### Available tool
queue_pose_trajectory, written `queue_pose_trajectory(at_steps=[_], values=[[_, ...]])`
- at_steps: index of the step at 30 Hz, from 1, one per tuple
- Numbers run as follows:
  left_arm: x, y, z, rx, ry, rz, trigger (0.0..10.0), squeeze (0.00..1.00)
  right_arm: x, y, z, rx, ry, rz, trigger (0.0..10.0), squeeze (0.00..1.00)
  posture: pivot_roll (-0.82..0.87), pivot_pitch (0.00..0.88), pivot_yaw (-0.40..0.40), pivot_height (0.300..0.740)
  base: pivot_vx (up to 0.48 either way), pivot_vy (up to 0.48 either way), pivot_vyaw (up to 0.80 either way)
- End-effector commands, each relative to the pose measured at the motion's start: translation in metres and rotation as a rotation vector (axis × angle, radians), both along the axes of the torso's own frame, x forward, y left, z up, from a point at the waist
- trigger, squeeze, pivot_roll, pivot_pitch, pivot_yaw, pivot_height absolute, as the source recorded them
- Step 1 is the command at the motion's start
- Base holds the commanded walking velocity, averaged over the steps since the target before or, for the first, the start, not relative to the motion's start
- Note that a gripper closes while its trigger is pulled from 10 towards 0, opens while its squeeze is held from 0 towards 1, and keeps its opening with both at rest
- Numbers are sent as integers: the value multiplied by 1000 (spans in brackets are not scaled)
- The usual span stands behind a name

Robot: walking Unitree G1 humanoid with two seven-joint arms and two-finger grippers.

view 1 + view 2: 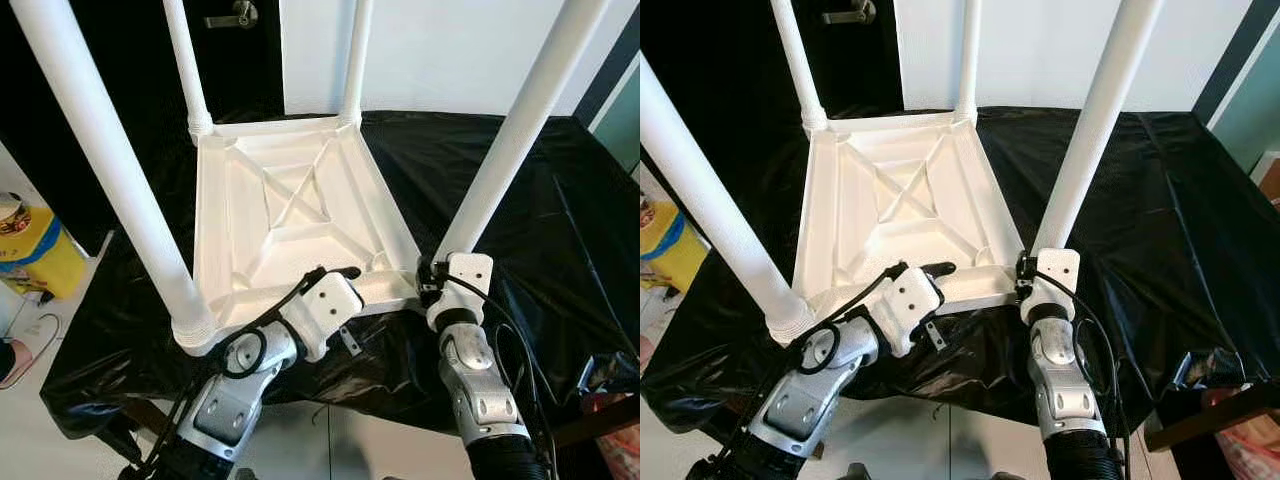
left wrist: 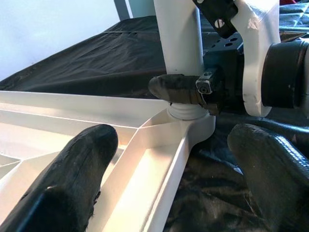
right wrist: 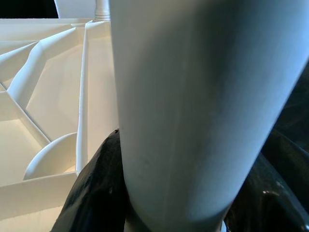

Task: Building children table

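A white plastic children's table (image 1: 290, 205) lies upside down on a black-covered worktop (image 1: 560, 230), with all its legs pointing up. My right gripper (image 1: 432, 268) is shut on the base of the near right leg (image 1: 510, 140), just above its socket; in the left wrist view one of its black fingers (image 2: 181, 89) wraps that leg (image 2: 178, 43). In the right wrist view the leg (image 3: 193, 96) stands between the fingers. My left gripper (image 2: 169, 193) is open, straddling the near rim (image 2: 166, 159) of the table, one finger inside and one outside.
The near left leg (image 1: 110, 170) rises close to my left arm. A yellow bag (image 1: 35, 245) sits on the floor to the left. A dark door with a handle (image 1: 235, 15) and a white wall stand behind. The worktop's near edge runs just under my wrists.
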State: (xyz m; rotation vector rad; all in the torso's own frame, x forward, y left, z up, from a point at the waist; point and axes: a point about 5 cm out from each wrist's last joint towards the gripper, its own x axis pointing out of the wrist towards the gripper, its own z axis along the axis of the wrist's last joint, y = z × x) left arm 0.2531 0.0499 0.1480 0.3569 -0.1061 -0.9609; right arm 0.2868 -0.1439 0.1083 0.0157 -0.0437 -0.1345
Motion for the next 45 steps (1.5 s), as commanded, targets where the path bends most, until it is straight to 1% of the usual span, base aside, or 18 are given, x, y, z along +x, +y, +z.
queue_pose_trajectory(at_steps=[1, 2, 3, 4, 12, 16, 17, 20, 21, 22, 24, 25, 32, 34, 36, 42, 43, 45], values=[[2, -2, -2, 1, 7, 4, 10000, 0, -6, -5, -13, -30, 69, -46, 10000, 0, -15, 49, -46, 740, 0, 0, 0], [3, -2, -1, 1, 6, 1, 10000, 0, -6, -6, -13, -28, 67, -50, 10000, 0, -15, 49, -46, 740, 0, 0, 0], [3, -2, 0, 1, 5, 1, 10000, 0, -6, -6, -12, -28, 64, -47, 10000, 847, -16, 49, -47, 740, 0, 0, 0], [4, -2, 0, 1, 4, 2, 10000, 0, -6, -6, -11, -31, 59, -42, 10000, 1000, -20, 47, -47, 740, 0, 0, 0], [5, -4, 0, 2, 0, -5, 10000, 0, -4, -5, 1, -24, -1, 3, 10000, 1000, -22, 45, -43, 740, 0, 0, 0], [7, -5, 3, 1, -7, -14, 10000, 0, -7, -10, 19, -16, -99, 184, 10000, 1000, -13, 46, -46, 740, 0, 0, 0], [7, -5, 3, 1, -7, -14, 10000, 0, -7, -10, 19, -16, -99, 184, 10000, 1000, -13, 46, -46, 740, 0, 0, 0], [8, -2, 2, 8, -10, -6, 10000, 0, -18, -29, 21, -40, -86, 373, 10000, 1000, -16, 47, -49, 740, 0, 0, 0], [8, -2, 2, 8, -10, -6, 10000, 0, -18, -29, 21, -40, -86, 373, 10000, 1000, -16, 47, -49, 740, 0, 0, 0], [7, -2, 2, 7, -9, -6, 10000, 0, -21, -32, 21, -41, -78, 434, 10000, 427, -17, 47, -49, 740, 0, 0, 0], [7, -2, 2, 5, -8, -6, 10000, 0, -23, -35, 21, -44, -73, 497, 10000, 427, -17, 47, -49, 740, 0, 0, 0], [7, -3, 2, 4, -8, -8, 10000, 0, -24, -37, 22, -52, -66, 544, 10000, 0, -17, 48, -47, 740, 0, 0, 0], [6, -3, 1, 6, -6, -13, 10000, 0, -19, -52, 19, -90, -8, 664, 10000, 0, -12, 52, -47, 740, 0, 0, 0], [6, -2, 1, 6, -5, -9, 10000, 0, -10, -54, 18, -131, 7, 706, 10000, 0, -4, 50, -50, 740, 0, 0, 0], [6, -2, 1, 6, -5, -9, 10000, 0, -10, -54, 18, -131, 7, 706, 10000, 0, -4, 50, -50, 740, 0, 0, 0], [7, -4, 2, 3, -9, -4, 10000, 0, 9, -45, 12, -151, 52, 814, 10000, 0, 3, 43, -54, 740, 0, 0, 0], [7, -4, 3, 2, -11, -3, 10000, 0, 13, -42, 12, -148, 51, 829, 4275, 0, 3, 43, -54, 740, 0, 0, 0], [7, -4, 3, 2, -12, -2, 10000, 0, 15, -40, 12, -146, 50, 840, 4275, 0, 12, 40, -58, 740, 0, 0, 0]])
